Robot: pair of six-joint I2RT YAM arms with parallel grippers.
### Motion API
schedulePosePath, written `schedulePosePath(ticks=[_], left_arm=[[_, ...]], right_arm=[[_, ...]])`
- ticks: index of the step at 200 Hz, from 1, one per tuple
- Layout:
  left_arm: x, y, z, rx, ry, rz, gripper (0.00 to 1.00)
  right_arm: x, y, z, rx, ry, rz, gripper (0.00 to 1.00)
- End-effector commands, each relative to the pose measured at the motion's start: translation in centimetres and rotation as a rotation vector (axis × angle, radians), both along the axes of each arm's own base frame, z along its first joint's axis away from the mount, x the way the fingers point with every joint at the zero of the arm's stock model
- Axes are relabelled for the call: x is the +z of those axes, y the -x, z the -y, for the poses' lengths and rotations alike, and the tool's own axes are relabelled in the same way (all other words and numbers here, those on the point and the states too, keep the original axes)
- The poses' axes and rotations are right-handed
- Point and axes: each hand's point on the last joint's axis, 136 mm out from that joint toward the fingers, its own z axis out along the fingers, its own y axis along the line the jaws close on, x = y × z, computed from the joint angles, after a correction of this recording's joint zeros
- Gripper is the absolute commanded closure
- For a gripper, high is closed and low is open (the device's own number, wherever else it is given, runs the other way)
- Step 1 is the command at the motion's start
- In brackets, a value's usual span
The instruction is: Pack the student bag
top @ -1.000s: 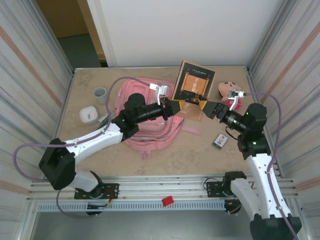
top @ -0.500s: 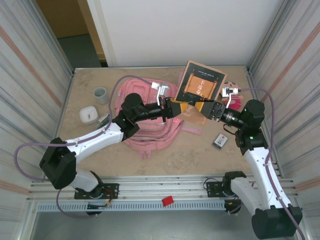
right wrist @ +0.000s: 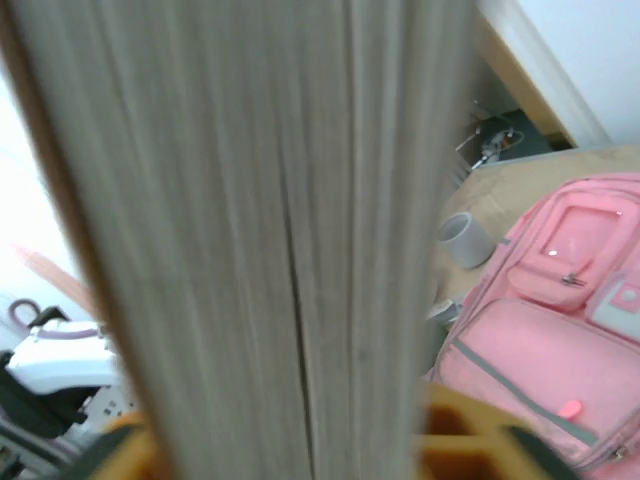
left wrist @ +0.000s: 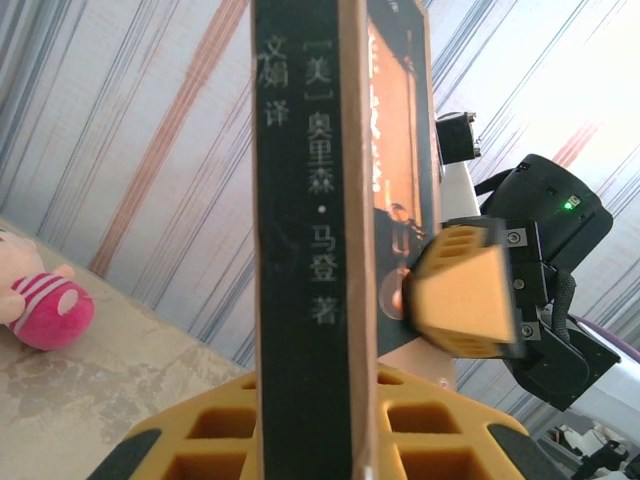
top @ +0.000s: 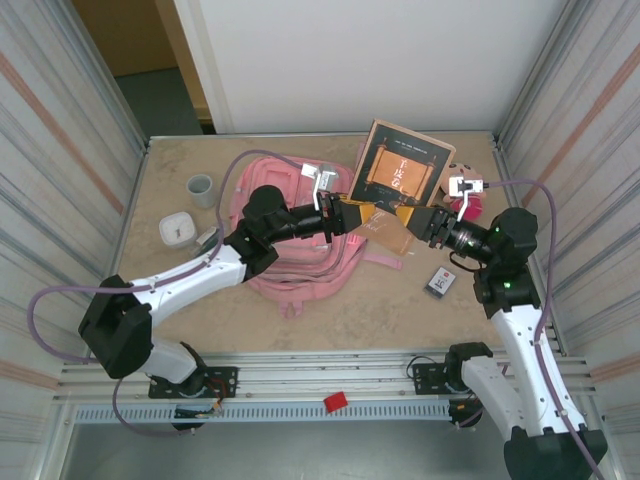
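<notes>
the left gripper (top: 352, 214) pinches the spine of an upright book (top: 398, 170), and the right gripper (top: 408, 214) is closed on its page edge, so the book stands as a wall between the two sets of jaws. the student bag (top: 300, 262) lies flat under and behind the left jaws. a plush doll (left wrist: 42, 305) sits just behind the right jaws, a small packet (top: 439, 282) on the table near them, and a grey cup (top: 201, 188) and a white tub (top: 177, 230) well off past the bag.

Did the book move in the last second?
Yes. The book has shifted right, toward the plush doll, and now hides part of it in the top view.
</notes>
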Motion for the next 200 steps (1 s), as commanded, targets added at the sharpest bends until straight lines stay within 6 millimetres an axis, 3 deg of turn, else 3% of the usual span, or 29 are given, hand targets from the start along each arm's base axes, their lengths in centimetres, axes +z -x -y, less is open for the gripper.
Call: schedulePosePath(ticks=[1,13,38,58,74,123,146,178,200], left_arm=[[0.5,-0.9,-1.2,0.088,-0.042,0.07,0.83],[-0.2,-1.1,-1.8,0.116,-0.09,0.086,0.61],[-1.6,-1.2,-4.0,0.176,-0.203,0.139,0.39],[-2.5,0.4,-5.9,0.171,-0.341,0.303,0.3],[-3.2,2.5,-7.5,0.131,-0.452,0.462,0.22],[-5.1,6.4,-12.4,0.053,-0.722,0.784,0.16],[-6.8,6.6,-13.4,0.017,-0.825,0.777,0.15],[-8.1,6.6,-12.8,-0.026,-0.83,0.734,0.14],[-9.0,6.4,-11.9,-0.058,-0.818,0.699,0.2]], right_arm=[[3.9,1.3,0.2,-0.028,0.008,0.202,0.99],[3.8,1.8,0.0,-0.04,0.045,0.251,1.0],[1.1,2.5,-0.5,-0.058,0.255,0.327,1.0],[-1.1,4.6,-2.0,0.06,0.416,0.474,1.0],[-2.6,4.9,-2.5,0.089,0.527,0.512,1.0],[-9.8,4.5,-3.2,0.245,0.956,0.585,1.0],[-11.8,4.6,-3.9,0.34,1.085,0.637,1.0],[-12.6,4.7,-5.2,0.419,1.139,0.692,1.0],[-11.9,4.9,-6.2,0.447,1.093,0.704,1.0]])
